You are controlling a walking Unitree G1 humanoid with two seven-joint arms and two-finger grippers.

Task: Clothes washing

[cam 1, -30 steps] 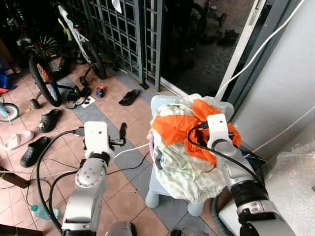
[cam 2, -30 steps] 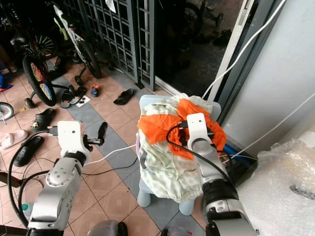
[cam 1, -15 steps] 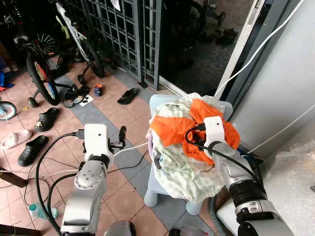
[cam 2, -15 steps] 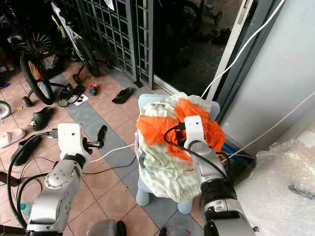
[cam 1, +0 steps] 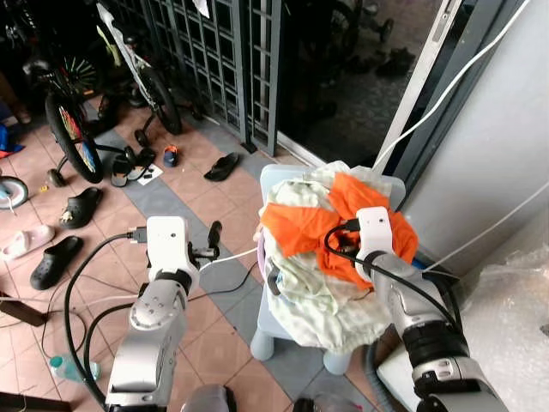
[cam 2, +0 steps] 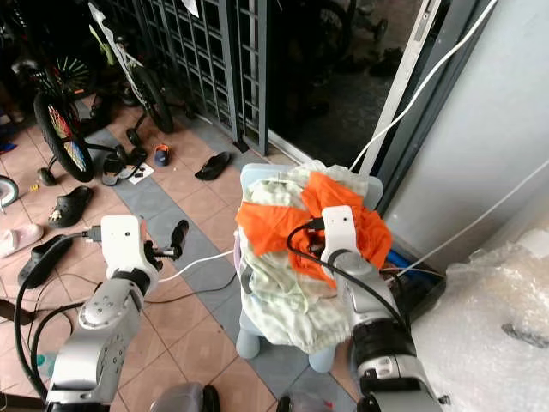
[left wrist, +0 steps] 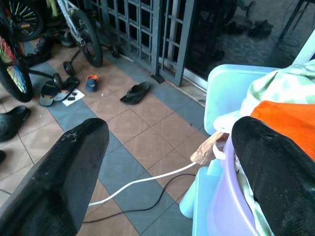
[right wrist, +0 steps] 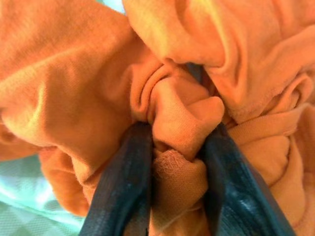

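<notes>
The right gripper [right wrist: 177,167] is pressed into the orange garment [cam 1: 302,225], its two black fingers [right wrist: 123,182] clamped on a bunched fold of the cloth. That garment lies crumpled on top of a heap of pale green checked cloth [cam 1: 322,296]; its long axis runs across the heap from the robot's left toward the wall on the right, with no clear end pointing anywhere. The heap sits in a lilac basket [left wrist: 224,206] on a light blue plastic chair [cam 1: 283,322], and the checked cloth hangs down over the chair's front edge.

The left gripper [left wrist: 167,162] hangs over the tiled floor [cam 1: 214,339] just left of the chair, its fingers well apart and holding nothing. A white cable [left wrist: 142,179] runs across the floor beneath it toward the basket.

Farther off stand a metal grille gate [cam 1: 232,60] and bicycles [cam 1: 73,120], with sandals and slippers [cam 1: 225,166] scattered on the tiles. Crinkled plastic sheeting [cam 2: 489,318] lies at the robot's right.
</notes>
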